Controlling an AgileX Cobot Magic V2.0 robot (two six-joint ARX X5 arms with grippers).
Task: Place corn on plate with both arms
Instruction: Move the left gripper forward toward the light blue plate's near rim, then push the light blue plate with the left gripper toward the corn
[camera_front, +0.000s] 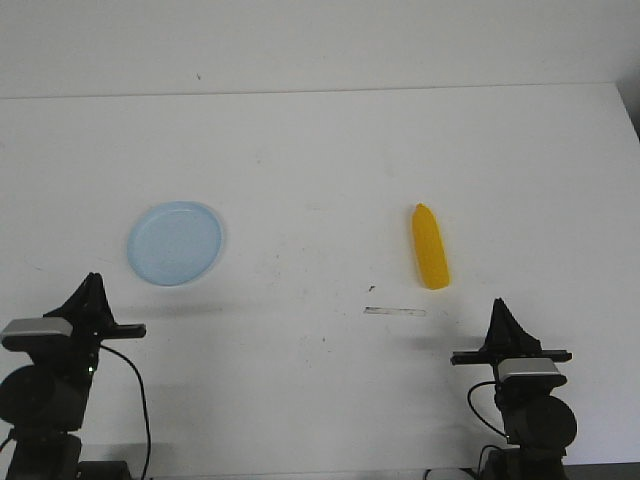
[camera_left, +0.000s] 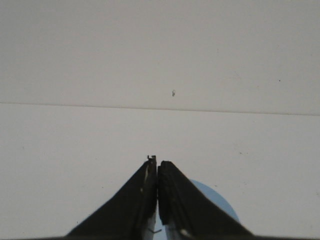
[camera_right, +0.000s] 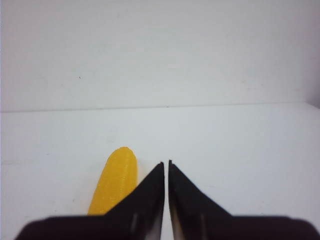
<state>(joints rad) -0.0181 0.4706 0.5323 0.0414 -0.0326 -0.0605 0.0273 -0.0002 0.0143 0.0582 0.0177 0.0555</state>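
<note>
On the white counter (camera_front: 320, 180), both empty hands, left hand (camera_left: 157, 162) and right hand (camera_right: 166, 164), are clenched, half-hiding the round blue plate (camera_left: 217, 202) and bumpy yellow corn (camera_right: 114, 182).

Yellow corn (camera_right: 114, 181) lies on the white table (camera_right: 240, 150) beside the right gripper's (camera_right: 166, 165) closed tips.

The place looked like a robotics lab test bench: a bare white table (camera_front: 320, 160) against a plain white wall (camera_front: 320, 40), with two black cabled arms mounted at its near edge and only props ahead of their jaws.
</note>
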